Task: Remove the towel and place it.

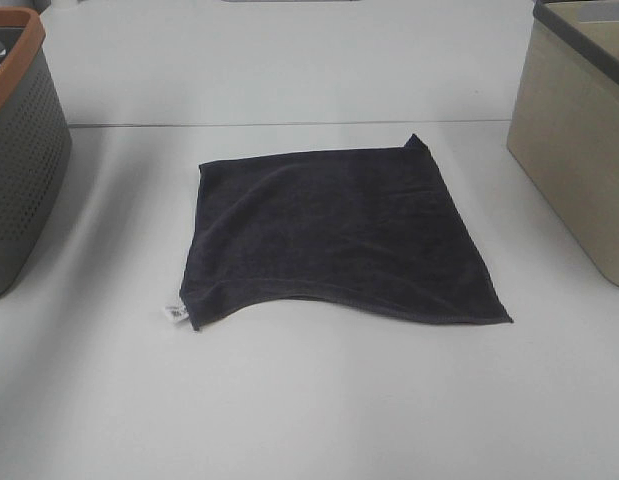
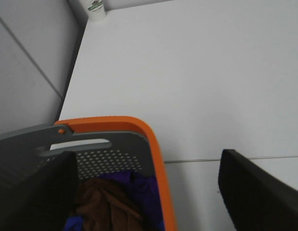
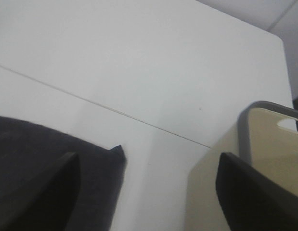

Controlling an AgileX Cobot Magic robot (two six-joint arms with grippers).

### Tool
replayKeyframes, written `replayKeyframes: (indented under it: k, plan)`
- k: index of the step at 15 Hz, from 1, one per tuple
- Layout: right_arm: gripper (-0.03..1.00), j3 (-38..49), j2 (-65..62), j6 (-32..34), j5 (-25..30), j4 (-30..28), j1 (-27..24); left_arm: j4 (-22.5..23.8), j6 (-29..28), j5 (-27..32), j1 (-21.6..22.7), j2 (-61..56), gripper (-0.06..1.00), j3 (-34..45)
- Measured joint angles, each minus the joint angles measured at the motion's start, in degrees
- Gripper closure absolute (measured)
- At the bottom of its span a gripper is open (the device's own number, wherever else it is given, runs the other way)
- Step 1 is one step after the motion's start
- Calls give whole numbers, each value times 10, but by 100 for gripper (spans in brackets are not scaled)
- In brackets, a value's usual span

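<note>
On the white table (image 1: 309, 400) the dark grey towel (image 1: 334, 235) lay flat, both grippers stood wide open and empty, so pinching two corners together would probably lift it best.

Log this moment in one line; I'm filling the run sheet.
towel: flat on table, untouched | left gripper: open, above orange-rimmed basket | right gripper: open, empty

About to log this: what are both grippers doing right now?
Left gripper: open, holding nothing.
Right gripper: open, holding nothing.
</note>
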Motion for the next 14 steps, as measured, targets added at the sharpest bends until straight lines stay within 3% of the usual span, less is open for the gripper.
replayKeyframes:
  k: [2, 4, 7, 9, 11, 14]
  plan:
    - [20, -60, 26, 88, 85, -39, -1, 3, -15, 35, 7, 0, 19, 0]
    - [20, -133, 61, 85, 153, -9, -7, -42, 31, 58, 7, -5, 20, 0]
    - [20, -251, 113, -34, 272, 190, -68, -96, 93, 121, 7, -20, 20, -15]
    - [20, -306, 140, -84, 359, 273, -104, -124, 116, 175, 7, -22, 20, -33]
    - [20, -367, 158, -107, 435, 274, -126, -205, 162, 267, 9, -22, 20, -79]
    - [20, -366, 144, -109, 442, 264, -126, -307, 170, 340, 57, -28, 20, -103]
